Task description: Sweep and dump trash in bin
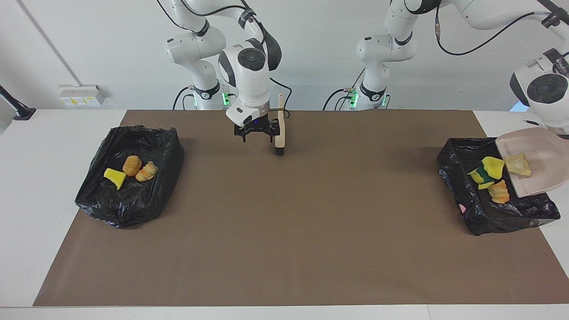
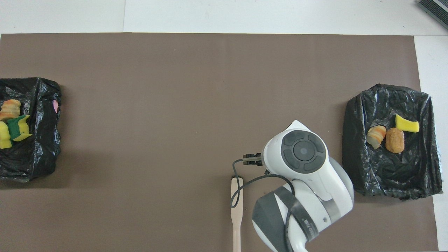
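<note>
While the sweeping part looks done, here's how it sits, going across the facing view. Over at the right arm's end of the brown mat (image 1: 284,231) there's a black bag-lined bin (image 1: 129,200) with three bits of trash (image 1: 132,165) in it: a yellow sponge chunk and two bread-ish lumps, all close together.

Next up, the right gripper (image 1: 256,132) hangs low over the mat, fingers spread wide, holding nothing. The brush (image 1: 279,133) is just beside it, not touching, bristle end on the mat and handle pointing toward the robots.

At the left arm's end there's a second bin (image 1: 489,213). Yellow sponge pieces (image 1: 492,165) and a bread piece (image 1: 498,192) lie in it. The dustpan (image 1: 540,178) is tipped over that bin with one last bread lump (image 1: 518,164) on it. The left gripper is cut off by the frame edge, pinched tight on the dustpan.
</note>
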Tool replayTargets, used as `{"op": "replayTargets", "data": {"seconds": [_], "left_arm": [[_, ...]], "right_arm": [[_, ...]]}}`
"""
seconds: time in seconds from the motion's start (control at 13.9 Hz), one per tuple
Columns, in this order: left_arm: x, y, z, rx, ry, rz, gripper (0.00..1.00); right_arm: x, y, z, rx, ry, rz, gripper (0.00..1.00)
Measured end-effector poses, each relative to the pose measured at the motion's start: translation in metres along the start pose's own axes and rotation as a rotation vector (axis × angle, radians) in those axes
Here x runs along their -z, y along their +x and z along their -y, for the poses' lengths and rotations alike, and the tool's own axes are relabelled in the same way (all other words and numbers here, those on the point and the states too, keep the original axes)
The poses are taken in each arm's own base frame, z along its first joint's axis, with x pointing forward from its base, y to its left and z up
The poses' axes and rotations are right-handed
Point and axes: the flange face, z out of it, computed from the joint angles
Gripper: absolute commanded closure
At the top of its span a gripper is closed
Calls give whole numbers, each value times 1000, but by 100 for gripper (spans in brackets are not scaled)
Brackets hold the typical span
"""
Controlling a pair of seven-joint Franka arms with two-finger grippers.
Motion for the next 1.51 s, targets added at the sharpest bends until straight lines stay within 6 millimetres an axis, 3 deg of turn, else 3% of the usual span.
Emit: {"op": "replayTargets", "data": {"seconds": [0.5,0.93,1.22,1.51], "left_arm": [[19,-11,-4,29,-37,103,100],[56,-26,-7,67,-15,109,100],[74,-5,2,136,-12,19,100],[93,21,11,171,-20,-129,100]], "right_arm": [[60,54,-68,3,-30,-93,0],[139,65,-115,-28,-47,-75,0],[174,62,-142,-43,-52,-45,0],[196,59,-158,-75,-37,-30,0]]}}
